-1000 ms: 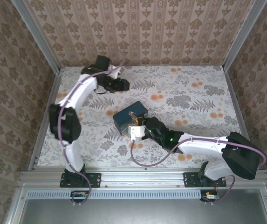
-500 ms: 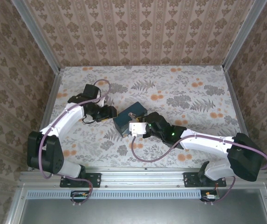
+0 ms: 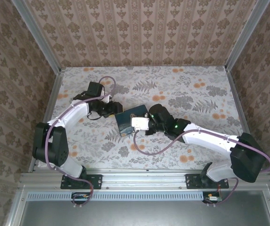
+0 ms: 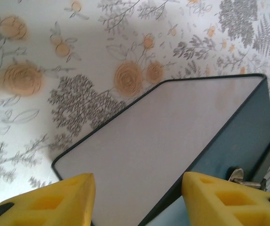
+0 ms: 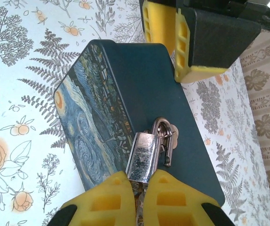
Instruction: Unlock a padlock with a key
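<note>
Closest in, the right gripper (image 5: 142, 197) has its yellow fingers squeezed shut right at the bottom end of the padlock (image 5: 142, 161). Whatever's pinched between them is hidden, but my guess is it's the key. The padlock lies on the dark side of the blue box (image 5: 125, 80), just below the swirly painted lid, with its shackle (image 5: 165, 141) hooked through the box's clasp. Further back, the left gripper (image 4: 138, 183) sits at the far end of the box with its jaws apart, not around it. I can't tell if it's actually pressing on it. That's my worry: the lock swivels freely on the clasp, so if the box isn't pinned, a twist could just spin the padlock or skid the box across the floral table (image 5: 21, 94), and the fingers could slip off.
</note>
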Available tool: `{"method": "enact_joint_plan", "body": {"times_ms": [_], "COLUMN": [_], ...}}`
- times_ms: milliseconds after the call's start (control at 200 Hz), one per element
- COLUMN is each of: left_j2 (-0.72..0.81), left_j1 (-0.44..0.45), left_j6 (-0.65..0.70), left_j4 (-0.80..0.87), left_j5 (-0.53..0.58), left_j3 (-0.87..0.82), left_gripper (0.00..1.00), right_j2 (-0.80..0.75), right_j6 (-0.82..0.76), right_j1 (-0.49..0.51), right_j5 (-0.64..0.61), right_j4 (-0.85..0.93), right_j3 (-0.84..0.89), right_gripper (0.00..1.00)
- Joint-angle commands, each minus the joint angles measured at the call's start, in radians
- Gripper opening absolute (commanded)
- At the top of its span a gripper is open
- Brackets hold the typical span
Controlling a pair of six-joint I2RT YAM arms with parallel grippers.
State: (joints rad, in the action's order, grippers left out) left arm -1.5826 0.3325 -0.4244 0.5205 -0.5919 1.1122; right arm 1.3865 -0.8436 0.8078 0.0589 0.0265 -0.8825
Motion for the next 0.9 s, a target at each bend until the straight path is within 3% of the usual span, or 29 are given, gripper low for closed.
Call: {"method": "enact_joint_plan", "body": {"times_ms": [0, 235, 390, 620, 895], "left_j2": [-0.063, -0.122, -0.146, -0.164, -0.178], "left_j1": [0.026, 0.062, 0.064, 0.06, 0.06], "left_j6": [0.031, 0.064, 0.088, 0.118, 0.155], "left_j4": [-0.041, -0.046, -0.027, -0.017, -0.001], "left_j5": [-0.041, -0.07, -0.057, -0.029, -0.043], "left_j3": [0.027, 0.091, 0.113, 0.123, 0.135], "left_gripper": [0.52, 0.5, 0.48, 0.47, 0.46], "right_j2": [0.051, 0.105, 0.121, 0.124, 0.089], "right_j6": [0.01, 0.014, 0.072, -0.097, -0.266], "right_j1": [-0.029, -0.029, -0.028, 0.027, 0.044], "right_j5": [0.112, 0.1, 0.092, -0.069, -0.132], "right_j4": [0.029, 0.028, 0.2, 0.329, 0.183], "right_j3": [-0.016, -0.072, -0.19, -0.245, -0.179], "right_gripper": [0.0, 0.0, 0.0, 0.0, 0.0]}}
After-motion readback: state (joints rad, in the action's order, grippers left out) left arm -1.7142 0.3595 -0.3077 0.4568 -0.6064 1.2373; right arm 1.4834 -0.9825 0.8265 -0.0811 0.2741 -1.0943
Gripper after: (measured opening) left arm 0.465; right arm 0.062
